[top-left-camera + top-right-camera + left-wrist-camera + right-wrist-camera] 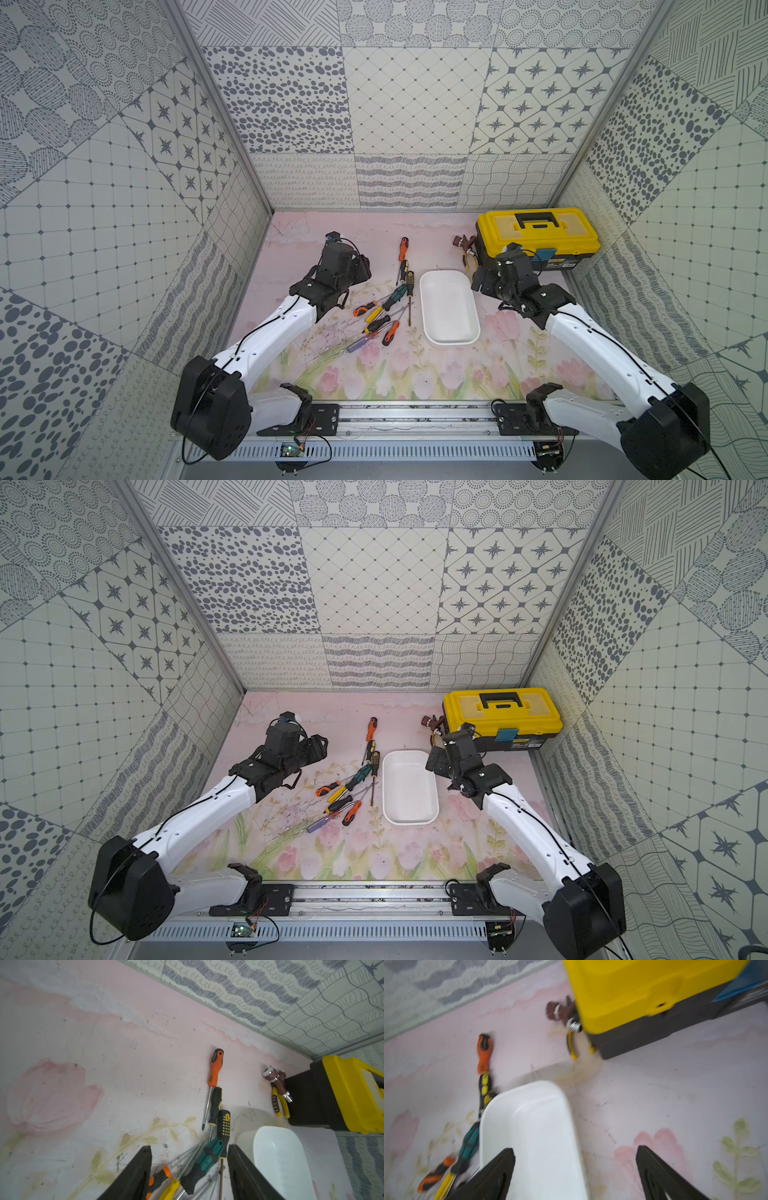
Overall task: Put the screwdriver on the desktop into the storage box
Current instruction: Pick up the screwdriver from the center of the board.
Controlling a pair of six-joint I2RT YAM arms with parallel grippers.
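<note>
- In both top views the bench (415, 374) carries a loose heap of screwdrivers (376, 313) at centre frame. The white storage box (449, 307) lies just to their right, and it is empty. A yellow-lidded toolbox (538, 232) stands at the upper right of the bench.
- The same views show the left gripper (365, 268) just left of the heap's upper end. The right gripper (478, 282) is at the box's upper right corner.
- Left wrist view: the left gripper's (189, 1147) jaws rise from the lower edge of the frame, moderately apart and holding nothing.
  - In the gap between them the green-and-black screwdriver (207, 1159) lies on the bench among crossed shafts.
  - A black-and-yellow screwdriver (223, 1124) lies against it.
  - An orange-handled screwdriver (216, 1068) lies further up, at centre frame.
- Right wrist view, blurred: the right gripper's (574, 1148) jaws are spread wide and empty. One shows over the box's floor and the other over bare bench to its right.
- Judged from this, the step in hand is the left arm's approach for a first pick, probably of the green-and-black handle.
- The next move calls for lowering the jaws astride that one handle and closing without catching the shafts around it. The screwdriver then needs lifting clear, carrying right and laying lengthwise in the box.
</note>
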